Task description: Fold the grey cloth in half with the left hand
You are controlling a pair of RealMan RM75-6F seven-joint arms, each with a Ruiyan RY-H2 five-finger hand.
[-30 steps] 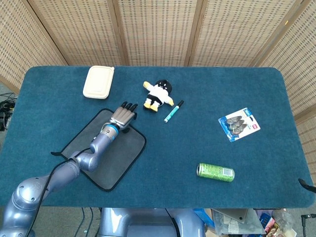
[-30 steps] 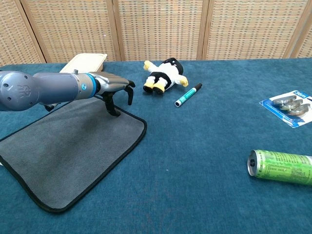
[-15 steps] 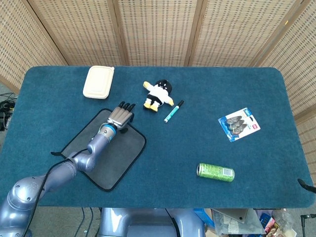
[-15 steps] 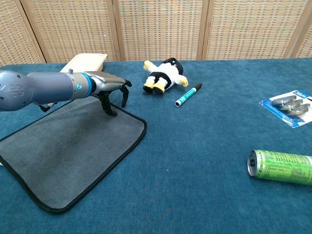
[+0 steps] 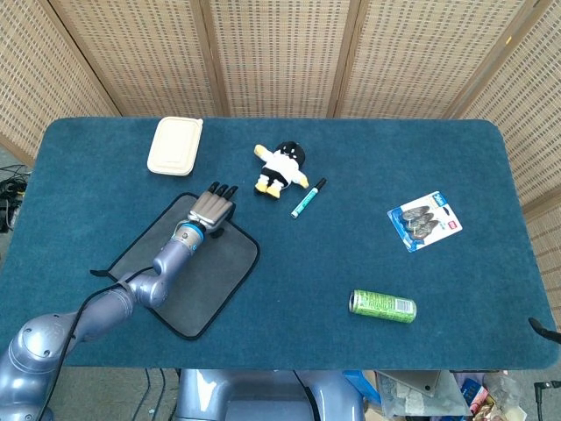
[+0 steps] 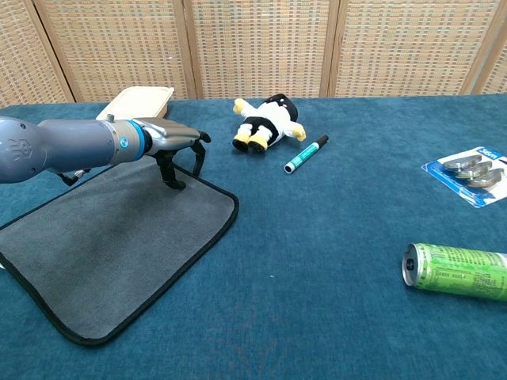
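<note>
The grey cloth point(image 5: 195, 267) point(image 6: 111, 237) lies flat and unfolded on the blue table, at the front left, with a dark stitched border. My left hand point(image 5: 210, 208) point(image 6: 176, 150) hovers over the cloth's far corner, palm down, its fingers point(image 6: 196, 155) apart and curved downward. One fingertip point(image 6: 176, 182) touches the cloth just inside the far edge. Nothing is held in it. The grey left forearm point(image 6: 71, 146) reaches in from the left above the cloth. Only a black fingertip of my right hand shows, at the head view's right edge.
A cream lidded box point(image 5: 175, 145) point(image 6: 142, 100) sits behind the cloth. A plush toy point(image 5: 280, 167) point(image 6: 265, 123) and a teal marker point(image 5: 308, 198) point(image 6: 306, 153) lie right of the hand. A green can point(image 5: 382, 306) and a blister pack point(image 5: 425, 221) lie far right.
My left hand has drawn slightly left and back along the cloth's far edge. The cloth has not moved.
</note>
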